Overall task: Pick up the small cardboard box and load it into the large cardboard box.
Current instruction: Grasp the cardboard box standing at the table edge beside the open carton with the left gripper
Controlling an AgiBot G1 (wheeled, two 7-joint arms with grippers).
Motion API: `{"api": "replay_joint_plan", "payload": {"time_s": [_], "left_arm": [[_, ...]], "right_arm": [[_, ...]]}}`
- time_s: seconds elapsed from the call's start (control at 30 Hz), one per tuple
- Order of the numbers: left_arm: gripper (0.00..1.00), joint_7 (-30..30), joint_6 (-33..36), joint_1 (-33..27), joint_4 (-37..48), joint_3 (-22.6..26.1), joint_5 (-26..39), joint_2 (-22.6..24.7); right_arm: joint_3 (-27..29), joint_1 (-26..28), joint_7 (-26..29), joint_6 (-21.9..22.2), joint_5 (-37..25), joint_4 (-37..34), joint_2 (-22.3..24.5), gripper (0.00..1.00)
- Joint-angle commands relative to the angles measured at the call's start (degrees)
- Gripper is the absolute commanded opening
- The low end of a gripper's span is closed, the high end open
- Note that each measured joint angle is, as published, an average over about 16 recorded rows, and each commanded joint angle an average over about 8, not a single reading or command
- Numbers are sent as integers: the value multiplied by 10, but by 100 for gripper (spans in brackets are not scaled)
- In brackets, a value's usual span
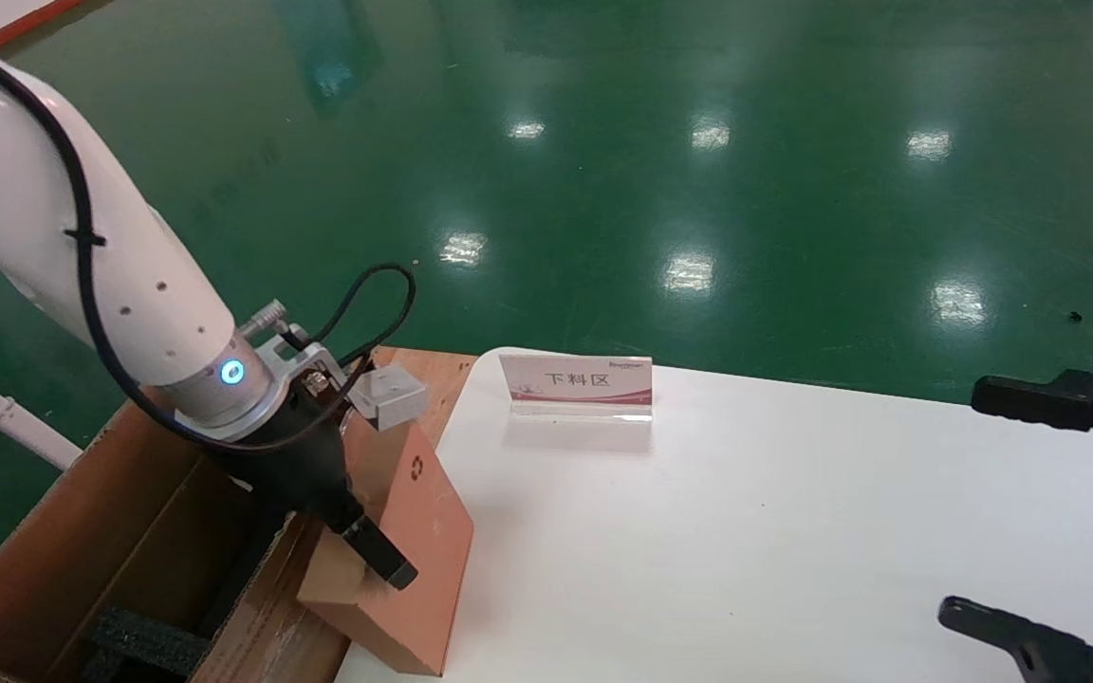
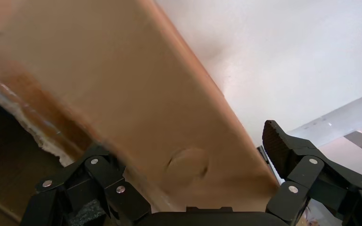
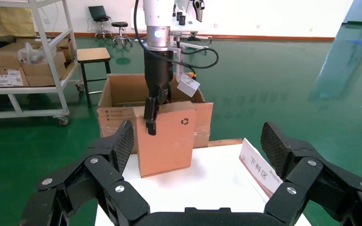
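Green shop floor behind, white table (image 1: 793,531) in front w/ a sign (image 1: 577,383) at its far edge. My left gripper (image 1: 357,531) is open around the small box (image 1: 414,550), which stands upright on the table's left edge, touching the big carton's (image 1: 82,531) near wall. Small box's long axis runs vertical, broad face w/ recycling mark toward my right gripper. Carton opening lies directly left of the small box, so I reckon next is grip, lift, then shift left over the rim. Right gripper (image 3: 193,155) hangs parked w/ fingers spread, well apart across the table.

"下料区" on the table sign (image 1: 576,384); recycling symbol on the small cardboard box (image 1: 418,531)
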Motion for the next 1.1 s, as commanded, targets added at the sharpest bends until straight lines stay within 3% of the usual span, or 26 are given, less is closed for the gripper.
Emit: {"api": "replay_joint_plan", "payload": {"time_s": [0.03,0.17,0.2,0.23,0.43,0.47,0.5,0.53,1.1], "left_arm": [[100,4,-7,9,6,3,3,1],[100,15,-8,11,13,2,1,1],[96,16,-8,11,14,1,0,1],[84,17,-9,11,14,1,0,1],[9,16,-9,11,15,1,0,1],[0,15,-9,11,14,1,0,1],[0,15,-9,11,14,1,0,1],[0,15,-9,11,14,1,0,1],[0,11,-9,11,12,2,2,2]], "right_arm": [[0,0,0,0,0,0,0,100],[0,0,0,0,0,0,0,100],[0,0,0,0,0,0,0,100],[0,0,0,0,0,0,0,100],[0,0,0,0,0,0,0,28],[0,0,0,0,0,0,0,16],[0,0,0,0,0,0,0,3],[0,0,0,0,0,0,0,0],[0,0,0,0,0,0,0,0]]}}
